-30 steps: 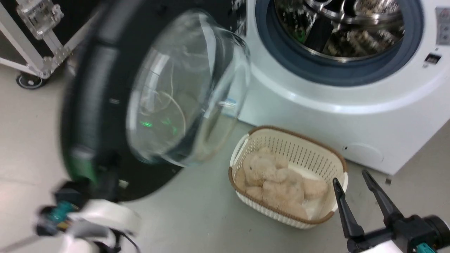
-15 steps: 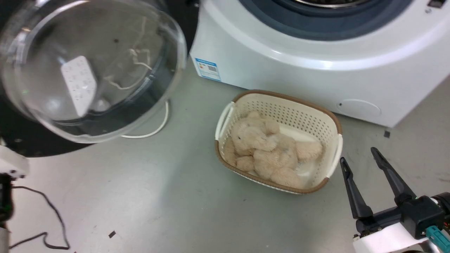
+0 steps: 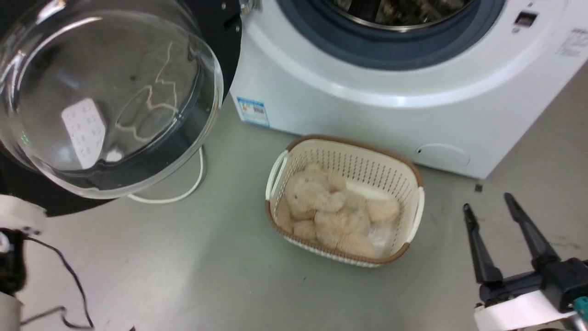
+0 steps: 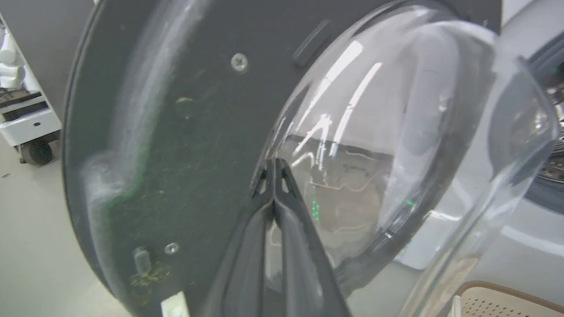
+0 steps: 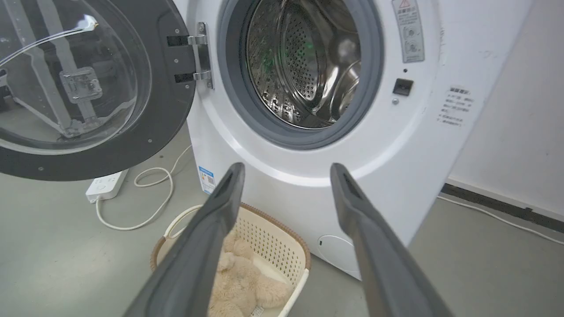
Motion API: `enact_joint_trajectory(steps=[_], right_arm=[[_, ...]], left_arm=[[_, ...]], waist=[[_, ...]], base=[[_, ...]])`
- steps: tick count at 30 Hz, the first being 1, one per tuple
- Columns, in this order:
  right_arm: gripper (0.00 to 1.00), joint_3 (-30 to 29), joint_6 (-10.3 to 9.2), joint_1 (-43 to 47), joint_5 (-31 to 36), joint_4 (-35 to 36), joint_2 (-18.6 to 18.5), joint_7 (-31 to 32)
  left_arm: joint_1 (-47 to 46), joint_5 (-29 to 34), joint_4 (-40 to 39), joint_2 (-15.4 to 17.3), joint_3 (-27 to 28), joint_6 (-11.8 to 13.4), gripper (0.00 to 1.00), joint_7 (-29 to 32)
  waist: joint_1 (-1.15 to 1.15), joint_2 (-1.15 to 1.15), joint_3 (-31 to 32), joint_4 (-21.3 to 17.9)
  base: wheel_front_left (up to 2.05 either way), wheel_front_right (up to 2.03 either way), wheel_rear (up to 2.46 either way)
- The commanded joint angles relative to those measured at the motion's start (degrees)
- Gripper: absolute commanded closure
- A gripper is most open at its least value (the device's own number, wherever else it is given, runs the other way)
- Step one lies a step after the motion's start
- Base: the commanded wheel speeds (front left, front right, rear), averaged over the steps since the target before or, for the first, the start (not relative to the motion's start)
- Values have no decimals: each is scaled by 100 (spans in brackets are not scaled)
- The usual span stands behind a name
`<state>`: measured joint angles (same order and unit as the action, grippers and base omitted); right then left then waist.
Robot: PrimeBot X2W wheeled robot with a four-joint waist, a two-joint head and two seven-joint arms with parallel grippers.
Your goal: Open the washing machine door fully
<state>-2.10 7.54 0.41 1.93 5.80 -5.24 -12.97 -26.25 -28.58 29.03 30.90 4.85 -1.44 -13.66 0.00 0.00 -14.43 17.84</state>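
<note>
- Right gripper [image 3: 487,202] sat low at the right of the head view, jaws spread wide with nothing between them; same spread as a second earlier.
- Left gripper [image 4: 274,163] was clenched, fingers pressed flat together, nothing held. In its wrist view the tips sat over the seam between the door's black ring and glass bowl; contact could not be told.
- Cream basket [image 3: 353,158] stood on the grey floor just before the machine, with a beige plush toy [image 3: 326,211] inside. It had slid in the head view since the earlier frames, but the whole picture slid with it: camera move, not basket.
- The washing machine door [image 3: 115,92] stood swung out wide to the left of the machine, bowl bulging toward the camera. A second earlier it was blurred and lay across the machine's front corner; half a second earlier it was already about where it stood at this moment.
- White washing machine [image 3: 367,115] was behind, its mouth uncovered.
- Steel drum [image 5: 304,61] showed through the opening, with the door hinge [image 5: 202,55] at its left edge.
</note>
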Motion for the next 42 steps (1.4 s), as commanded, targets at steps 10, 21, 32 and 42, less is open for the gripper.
enact_joint_trajectory(steps=[10, 21, 32, 42], right_arm=[[0, -273, -5, 89, 134, 18, 196, -173], [0, -229, -5, 598, -17, -51, 234, -198], [0, -229, -5, 821, -154, -173, 235, -202], [0, -224, -5, 827, -217, -290, 235, -202]], left_arm=[[1499, 334, -2228, -980, -394, 278, 100, -124], [2784, 904, -2899, -1676, -1386, 623, 100, -111], [3167, 1305, -2649, -1900, -1865, 925, 0, -38], [3152, 1298, -2543, -1994, -1883, 1062, 0, -57]], waist=[[0, 0, 937, -646], [0, 0, 1437, -1282], [0, 0, 1530, -1593], [0, 0, 1530, -1567]], base=[[0, 0, 0], [0, 0, 0], [0, 0, 0], [0, 0, 0]])
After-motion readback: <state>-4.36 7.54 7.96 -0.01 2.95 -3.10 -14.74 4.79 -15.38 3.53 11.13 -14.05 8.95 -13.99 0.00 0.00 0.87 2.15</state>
